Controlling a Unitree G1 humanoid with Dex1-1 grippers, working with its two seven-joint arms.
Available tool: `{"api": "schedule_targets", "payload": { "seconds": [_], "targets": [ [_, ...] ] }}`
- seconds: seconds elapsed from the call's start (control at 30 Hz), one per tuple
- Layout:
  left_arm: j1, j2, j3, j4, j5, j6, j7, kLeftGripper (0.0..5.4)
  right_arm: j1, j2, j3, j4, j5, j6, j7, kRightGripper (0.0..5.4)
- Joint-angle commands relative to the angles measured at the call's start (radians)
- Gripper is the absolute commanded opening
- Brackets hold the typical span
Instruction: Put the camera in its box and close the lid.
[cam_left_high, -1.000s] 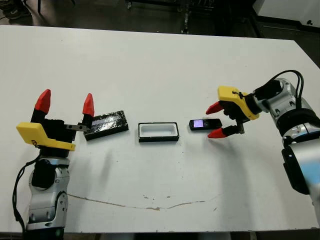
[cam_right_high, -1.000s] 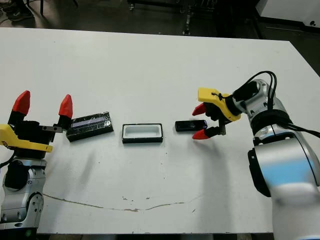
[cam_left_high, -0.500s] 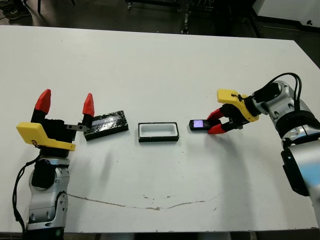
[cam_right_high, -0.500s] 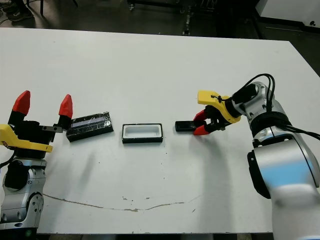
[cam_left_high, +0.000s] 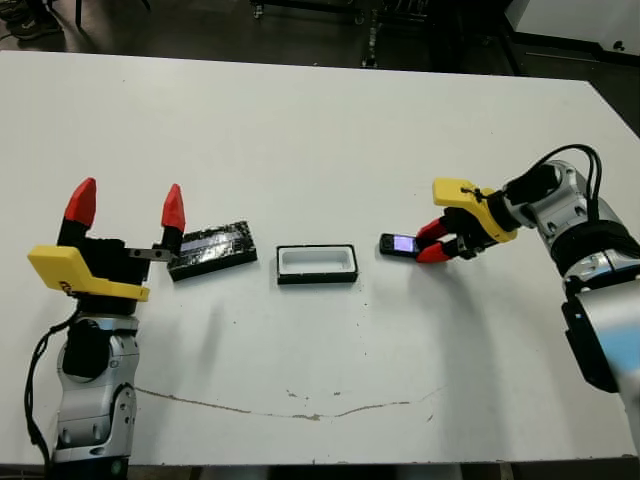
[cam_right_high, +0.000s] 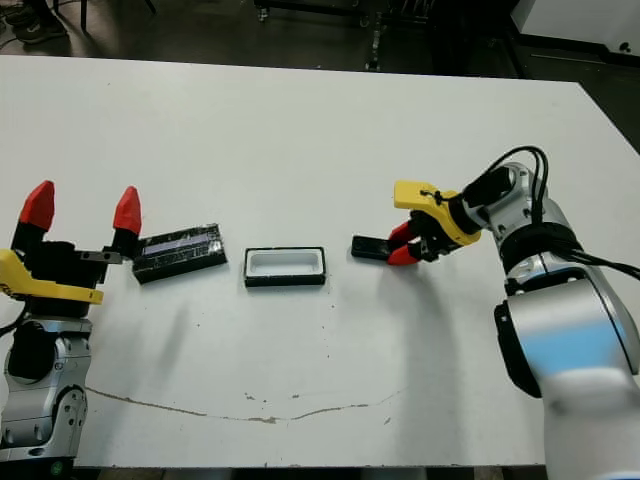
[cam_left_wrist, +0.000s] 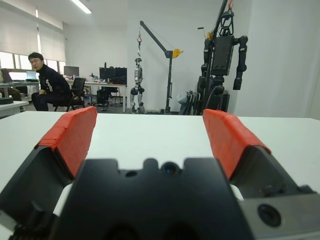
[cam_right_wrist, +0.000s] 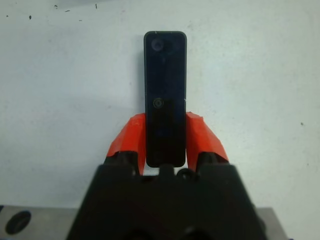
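Right pincer (cam_left_high: 428, 243): I have it pinching the camera (cam_left_high: 398, 243) by one end, toward the tabletop's right edge, leaving its length free for the box (cam_left_high: 317, 264) mid-tabletop. Left pincer (cam_left_high: 125, 210): spread, idle.

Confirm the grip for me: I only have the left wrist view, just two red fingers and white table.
Observer: The right gripper is shut on the camera, one red finger on each long side of it.
Operator: Tell me where the box sits.
Observer: The box lies open on the table to the left of the camera, white interior up, nothing in it.
Operator: Give me the lid's position.
Observer: The lid lies flat to the left of the box, apart from it, right beside the left gripper, whose fingers stand open.
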Motion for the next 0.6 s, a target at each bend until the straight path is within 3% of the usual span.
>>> {"api": "schedule_targets", "payload": {
  "seconds": [0.03,0.13,0.33,0.47,0.6],
  "targets": [
    [0.011,0.000,0.005,-0.005,0.005,0.011,0.010,5.40,0.003,-0.022,-0.029,-0.009,0.023,-0.005,-0.008,1.66],
    [0.013,0.000,0.004,-0.005,0.003,0.011,0.010,5.40,-0.009,-0.030,-0.065,-0.020,0.055,0.021,-0.011,1.66],
    [0.013,0.004,0.003,0.007,0.009,-0.002,0.004,5.40,-0.059,-0.032,-0.135,-0.049,0.124,0.163,0.024,1.66],
    [0.014,0.000,0.001,-0.001,0.007,0.008,0.009,5.40,-0.072,-0.012,-0.166,-0.080,0.165,0.192,0.032,1.66],
    [0.015,-0.002,0.001,-0.002,0.001,0.008,0.009,5.40,-0.093,0.008,-0.144,-0.087,0.159,0.212,0.065,1.66]
  ]
}}
